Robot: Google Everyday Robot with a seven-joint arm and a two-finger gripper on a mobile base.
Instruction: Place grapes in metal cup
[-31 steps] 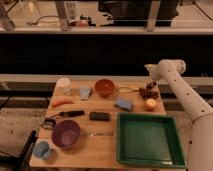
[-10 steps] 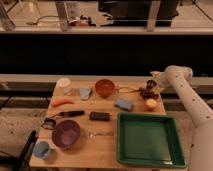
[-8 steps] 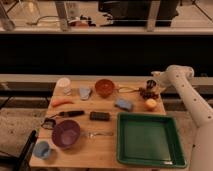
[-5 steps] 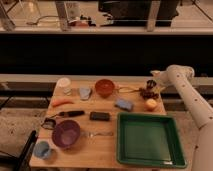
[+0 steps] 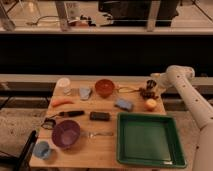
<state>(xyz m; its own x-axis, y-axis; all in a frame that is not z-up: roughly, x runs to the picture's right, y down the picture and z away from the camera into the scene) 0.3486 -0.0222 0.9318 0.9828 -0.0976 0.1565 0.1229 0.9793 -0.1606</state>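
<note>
Wooden surface [image 5: 107, 150] stands before dark window wall. My fingers [image 5: 149, 86] at far right corner, raised above table beside small bunch of dark reddish-purple grapes [image 5: 146, 93]. Open. Grapes near far edge, between orange bowl [image 5: 105, 87] and round yellow-orange fruit [image 5: 151, 104], behind green plastic tray [image 5: 146, 137].

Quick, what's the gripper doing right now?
Gripper: at the grapes near the table's far right edge; open.
</note>
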